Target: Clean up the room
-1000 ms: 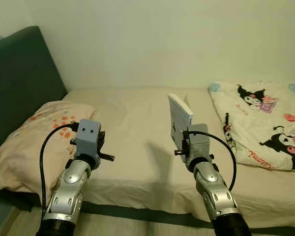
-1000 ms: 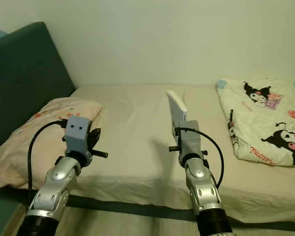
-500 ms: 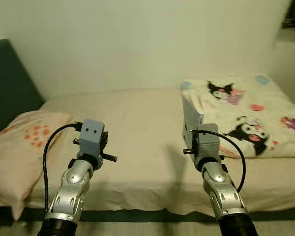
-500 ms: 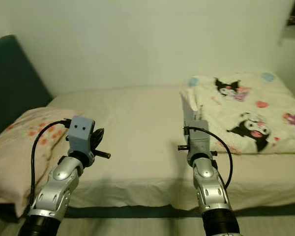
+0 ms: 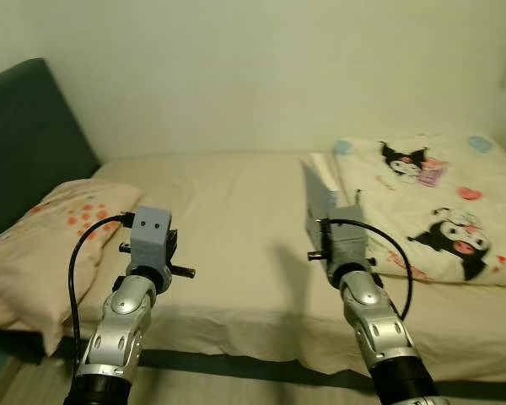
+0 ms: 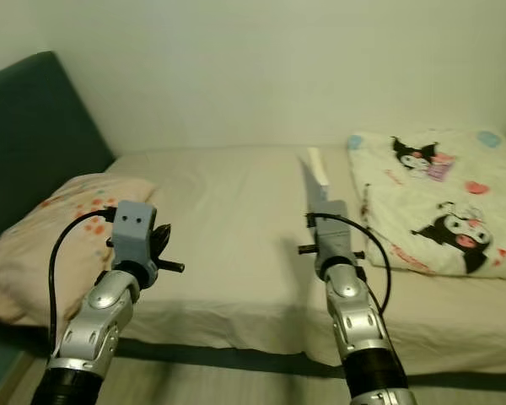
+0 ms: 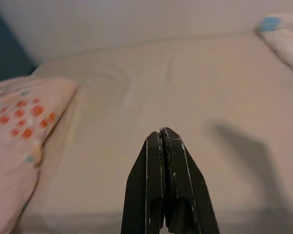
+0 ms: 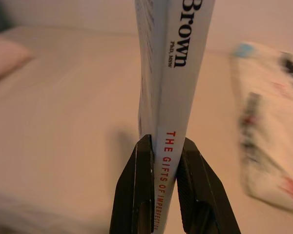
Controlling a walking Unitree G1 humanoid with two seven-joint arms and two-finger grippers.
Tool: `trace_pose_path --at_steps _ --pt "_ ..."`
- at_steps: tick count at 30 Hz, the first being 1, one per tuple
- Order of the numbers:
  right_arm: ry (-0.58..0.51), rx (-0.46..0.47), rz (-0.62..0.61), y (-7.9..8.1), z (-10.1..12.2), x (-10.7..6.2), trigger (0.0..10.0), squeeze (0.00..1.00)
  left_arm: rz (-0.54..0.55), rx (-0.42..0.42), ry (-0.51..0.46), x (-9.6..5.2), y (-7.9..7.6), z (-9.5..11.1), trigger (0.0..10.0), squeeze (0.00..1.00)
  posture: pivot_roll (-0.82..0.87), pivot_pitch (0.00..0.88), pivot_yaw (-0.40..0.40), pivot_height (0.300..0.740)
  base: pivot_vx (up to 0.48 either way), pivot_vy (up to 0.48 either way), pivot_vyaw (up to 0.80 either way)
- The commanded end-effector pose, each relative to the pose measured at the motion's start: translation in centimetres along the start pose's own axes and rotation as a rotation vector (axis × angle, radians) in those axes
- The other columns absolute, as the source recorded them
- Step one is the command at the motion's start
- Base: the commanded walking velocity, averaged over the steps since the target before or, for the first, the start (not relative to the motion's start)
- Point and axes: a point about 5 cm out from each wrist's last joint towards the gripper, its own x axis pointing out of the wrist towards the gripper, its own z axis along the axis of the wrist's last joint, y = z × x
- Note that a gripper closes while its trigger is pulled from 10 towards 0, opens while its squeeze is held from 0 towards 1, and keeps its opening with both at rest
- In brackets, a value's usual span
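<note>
My right gripper [image 8: 162, 161] is shut on a white book [image 8: 173, 73] held upright by its spine, which reads "Brown" and "The Gifts of Imperfection". In the eye views the book [image 5: 320, 196] stands above the right wrist, over the front part of the bed [image 5: 228, 245]. My left gripper [image 7: 164, 139] is shut with nothing in it, held over the bed's front edge near the pillow [image 5: 42, 245].
A cream bed sheet covers the mattress. A folded white blanket with cartoon prints [image 5: 430, 211] lies at the right. A dark green headboard [image 5: 29, 143] stands at the left, a plain wall behind. A strip of floor [image 5: 236, 384] runs below the bed.
The camera has swung back to the left, so the headboard and pillow show more and the blanket sits further right. The right gripper keeps its hold; the left stays shut and empty.
</note>
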Motion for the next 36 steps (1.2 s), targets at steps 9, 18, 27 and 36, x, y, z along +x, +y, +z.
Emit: trace_pose_path --at_steps 9,18,27,36 --pt "-0.046 0.0 0.03 0.7 0.9 0.4 10.0 0.0 0.008 0.053 0.067 -0.3 0.4 -0.8 10.0 0.0 -0.05 0.034 0.078 0.74 0.0 0.0 0.8" --pt "-0.05 0.007 0.021 0.5 0.9 0.3 10.0 0.0 -0.032 0.107 0.052 -0.1 0.0 -0.4 10.0 0.0 -0.05 0.037 0.09 0.74 0.0 0.0 0.8" --pt "-0.052 0.002 0.003 -0.3 0.9 0.2 10.0 0.0 -0.036 0.094 0.06 0.2 -0.3 0.0 10.0 0.0 -0.05 0.046 0.092 0.74 0.0 0.0 0.8" --pt "-0.058 -0.001 0.006 -0.5 1.0 0.4 10.0 0.0 -0.026 0.09 0.072 0.4 -0.1 0.1 10.0 0.0 -0.05 0.046 0.092 0.74 0.0 0.0 0.8"
